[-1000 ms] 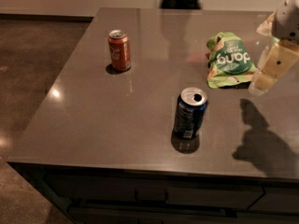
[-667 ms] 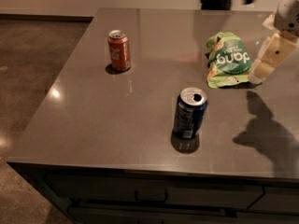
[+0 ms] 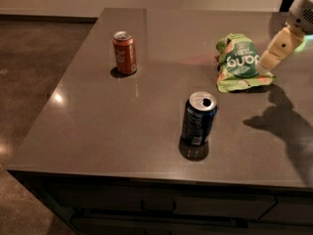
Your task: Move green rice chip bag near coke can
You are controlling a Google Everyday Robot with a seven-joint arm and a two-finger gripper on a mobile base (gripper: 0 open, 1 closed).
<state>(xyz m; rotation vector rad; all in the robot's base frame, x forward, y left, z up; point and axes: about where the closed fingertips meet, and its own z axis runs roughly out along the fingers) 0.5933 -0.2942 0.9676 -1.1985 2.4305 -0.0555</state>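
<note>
**Item 1. Dark blue can** (image 3: 199,119): upright and opened, standing toward the front of the worktop (image 3: 98,131). It serves as the reference point for every entry below and is not part of the task.

**Item 2. Green rice chip bag** (image 3: 239,62): lies on the worktop behind the dark blue can and a little to its right, logo facing up, wrinkled. It rests flat and is not lifted.

**Item 3. Coke can** (image 3: 124,53): upright, behind the dark blue can and well off to its left. It is well apart from the bag, with bare worktop between them.

**Item 4. Hand** (image 3: 275,52): behind the dark blue can and far to its right, at the frame's edge. It angles down toward the bag's right side. It is just beside the bag, and contact cannot be confirmed. The hand is open, and nothing appears to be carried in it.

**Status:** judged to be at the approach stage. The bag is neither grasped nor displaced toward its goal. Remaining steps are to secure the bag, carry it leftward across the worktop behind the dark blue can, set it down near the coke can, and release it.
</note>
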